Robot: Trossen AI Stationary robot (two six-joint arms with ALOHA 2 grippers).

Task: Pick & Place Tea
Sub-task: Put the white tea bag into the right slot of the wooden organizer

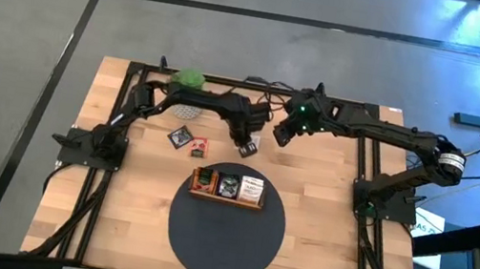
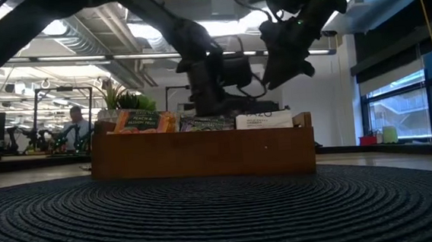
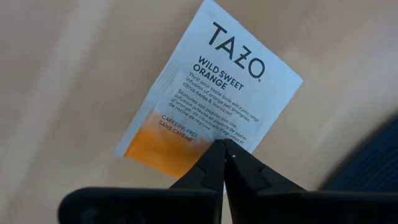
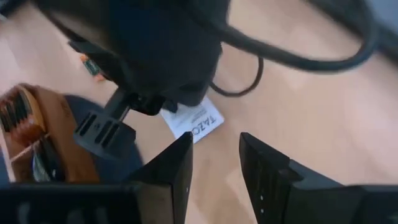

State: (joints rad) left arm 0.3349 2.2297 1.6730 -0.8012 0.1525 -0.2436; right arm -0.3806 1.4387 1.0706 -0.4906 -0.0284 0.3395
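Left tool (image 3: pixel 224 149) pinching white-orange packet (image 3: pixel 211 93) beside tray (image 1: pixel 226 198)

white-orange tea packet (image 3: pixel 208 93) pinched at its edge, other packets (image 1: pixel 188 140) lying on the wood

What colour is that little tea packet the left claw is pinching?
The tea packet is white with an orange band at one end, clearest in the left wrist view.

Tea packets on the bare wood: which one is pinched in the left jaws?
The white-orange packet, beside the tray; the left gripper pinches its edge. The black packet and red packet lie free.
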